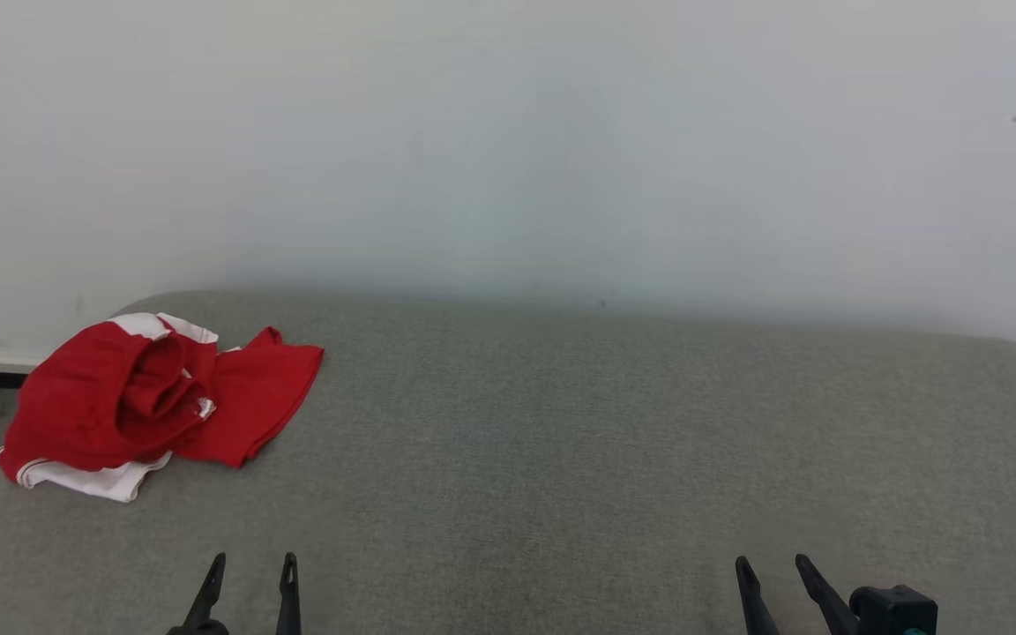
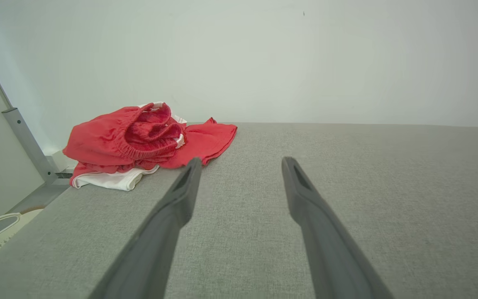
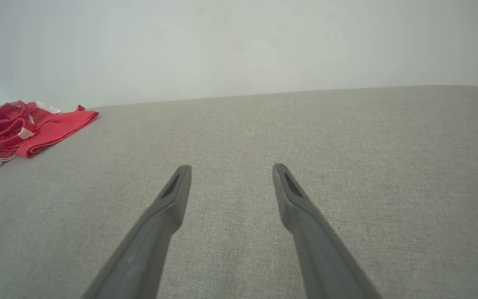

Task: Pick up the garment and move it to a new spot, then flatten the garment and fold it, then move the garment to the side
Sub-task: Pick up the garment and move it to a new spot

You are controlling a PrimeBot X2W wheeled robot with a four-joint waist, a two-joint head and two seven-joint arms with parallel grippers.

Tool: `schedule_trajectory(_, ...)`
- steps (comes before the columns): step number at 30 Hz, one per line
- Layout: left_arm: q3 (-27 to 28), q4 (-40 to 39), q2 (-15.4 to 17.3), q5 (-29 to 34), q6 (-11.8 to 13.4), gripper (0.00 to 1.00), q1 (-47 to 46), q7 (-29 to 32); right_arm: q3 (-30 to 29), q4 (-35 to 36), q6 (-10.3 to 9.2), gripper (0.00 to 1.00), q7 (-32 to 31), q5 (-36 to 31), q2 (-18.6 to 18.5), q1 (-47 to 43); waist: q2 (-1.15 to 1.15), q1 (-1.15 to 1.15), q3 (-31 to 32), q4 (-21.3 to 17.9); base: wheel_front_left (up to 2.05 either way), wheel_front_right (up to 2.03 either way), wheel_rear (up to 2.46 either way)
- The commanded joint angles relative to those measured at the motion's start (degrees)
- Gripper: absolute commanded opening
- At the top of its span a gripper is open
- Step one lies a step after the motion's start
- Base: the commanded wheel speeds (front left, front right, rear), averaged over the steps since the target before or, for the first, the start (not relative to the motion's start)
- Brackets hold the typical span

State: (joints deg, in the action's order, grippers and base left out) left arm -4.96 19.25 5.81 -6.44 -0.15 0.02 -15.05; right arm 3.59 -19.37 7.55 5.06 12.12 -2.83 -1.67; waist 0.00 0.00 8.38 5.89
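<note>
**Red shorts bunched at the far left, both hands open and empty**

Here's the picture from the head view: the garment (image 1: 146,397), red with white trim, sits in a crumpled heap at the far-left corner of the grey fabric-covered surface (image 1: 561,441). One red panel fans out flat to its right, a white-edged hem pokes out underneath on the near side, and the gathered waistband is rolled up in the middle of the pile. It lies close to the surface's left edge.

Down at the bottom, the left hand (image 1: 254,560) shows its two dark fingers spread apart, nothing between them. From its own wrist view the garment lies ahead and to the left of the fingertips, apart from them.

Over on the other side, the right hand (image 1: 771,562) is parted as well and holding nothing, hovering above bare grey fabric, well apart from the garment.

Behind it all, a plain pale wall (image 1: 508,132). In the left wrist view, a grey metal post (image 2: 23,133) stands beyond the surface's left edge.
</note>
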Motion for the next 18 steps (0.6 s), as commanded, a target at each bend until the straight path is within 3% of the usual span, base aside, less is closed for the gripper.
schedule_trajectory(1,0.0,-0.4,0.5,-0.1,-0.4,1.00,0.1,-0.3,0.1,0.1,-0.12,1.00,0.4,0.7,-0.1,-0.5,0.00,0.00,-0.1,3.6,0.00,0.00,0.00)
schedule_trajectory(8,0.5,-2.3,3.3,-0.1,-2.2,1.00,0.7,-0.3,1.2,-0.6,-0.12,1.00,1.7,2.6,-0.1,-0.1,0.00,0.00,0.0,11.8,0.00,0.00,0.00)
schedule_trajectory(13,1.2,-2.8,4.4,-0.6,-2.0,1.00,1.2,-0.3,0.7,-1.0,-0.12,1.00,2.5,3.0,-0.1,-0.1,0.00,0.00,0.0,16.9,0.00,0.00,0.00)
schedule_trajectory(18,2.9,-4.4,4.7,-1.8,-1.0,1.00,2.6,-0.3,1.7,-1.1,-0.12,1.00,2.7,3.4,-0.1,2.1,0.00,0.00,-1.8,19.2,0.00,0.00,0.00)
